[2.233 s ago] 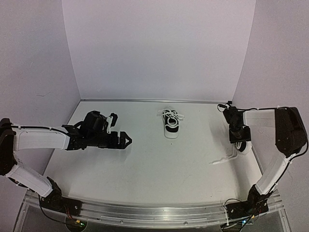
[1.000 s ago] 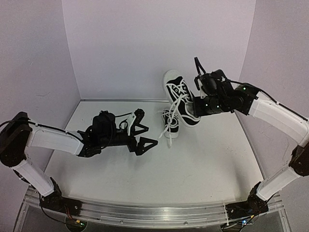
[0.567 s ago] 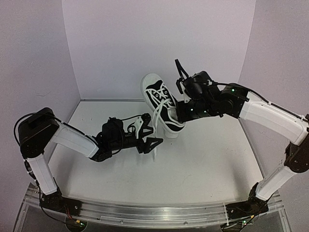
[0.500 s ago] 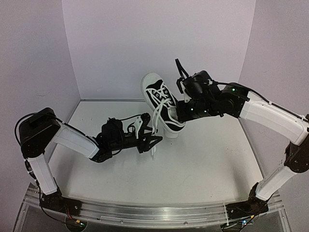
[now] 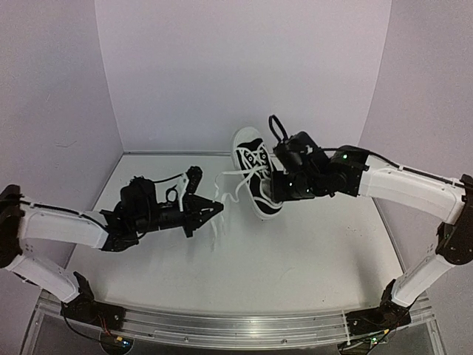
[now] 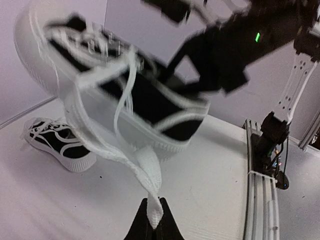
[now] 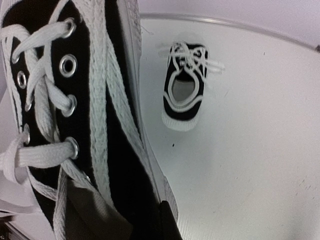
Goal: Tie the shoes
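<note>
Pale lilac walls (image 5: 244, 74) close in a white surface (image 5: 310, 259) on three sides, and a metal rail (image 5: 222, 325) runs along its near edge.

Above the middle of the surface, toward the far edge, the right gripper (image 5: 277, 194) holds a small black canvas sneaker (image 5: 255, 174) with a white rubber sole and toe cap clear of the surface. Its jaws are clamped on the heel end. The shoe hangs tilted, toe cap uppermost and toward the back wall, its laced top turned to the left arm. In the right wrist view it fills the left half of the picture, with metal eyelets and crossed laces plain to see, and one dark finger of the gripper lies against the sole's edge at the bottom.

The left gripper (image 5: 216, 208) reaches in from the left side of the surface. Its jaws are pinched narrow on the end of a long white flat lace (image 6: 145, 172). The lace runs up from the fingertips to the raised shoe, which is somewhat blurred in the left wrist view.

A second black sneaker (image 7: 184, 92) of the same kind stands on its sole on the surface near the far edge, below and behind the raised one, apart from both grippers. White laces lie looped over its tongue; whether they are knotted cannot be told. In the top view the raised shoe hides it.
</note>
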{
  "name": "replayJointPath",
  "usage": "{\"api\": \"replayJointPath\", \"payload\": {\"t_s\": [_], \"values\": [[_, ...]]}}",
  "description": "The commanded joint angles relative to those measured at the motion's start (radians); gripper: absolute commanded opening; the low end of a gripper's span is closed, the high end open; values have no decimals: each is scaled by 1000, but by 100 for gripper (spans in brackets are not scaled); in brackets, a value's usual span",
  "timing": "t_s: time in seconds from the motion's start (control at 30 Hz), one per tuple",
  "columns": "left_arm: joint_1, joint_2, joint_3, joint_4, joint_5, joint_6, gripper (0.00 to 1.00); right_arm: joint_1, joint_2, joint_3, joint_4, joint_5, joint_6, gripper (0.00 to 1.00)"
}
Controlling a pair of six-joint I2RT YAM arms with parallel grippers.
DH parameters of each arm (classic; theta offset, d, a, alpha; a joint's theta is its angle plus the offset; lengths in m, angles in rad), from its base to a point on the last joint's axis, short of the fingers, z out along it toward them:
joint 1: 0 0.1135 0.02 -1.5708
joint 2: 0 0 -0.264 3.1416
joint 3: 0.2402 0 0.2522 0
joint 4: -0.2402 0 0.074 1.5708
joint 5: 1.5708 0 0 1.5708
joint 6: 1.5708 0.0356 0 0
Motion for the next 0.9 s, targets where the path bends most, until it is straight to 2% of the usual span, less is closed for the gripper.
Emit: {"api": "replayJointPath", "payload": {"t_s": [0.0,0.1,0.23,0.47,0.57,0.7,0.87], "values": [[-4,-261,57,-432,-85,-29,0,61,12,-118,150,2,218,0],[-2,-356,78,-609,-131,-53,0,116,56,-148,201,25,309,0],[0,-358,85,-760,-152,-90,0,186,164,-128,227,30,420,0],[5,-244,18,-755,-210,-198,0,240,274,-128,254,23,624,0],[14,-196,27,-751,-216,-215,0,245,323,-122,298,-39,616,6],[48,-146,61,-807,-209,-220,0,248,340,-143,322,-91,620,18],[127,-133,76,-859,-211,-244,1,247,268,-217,329,-47,601,19]]}}
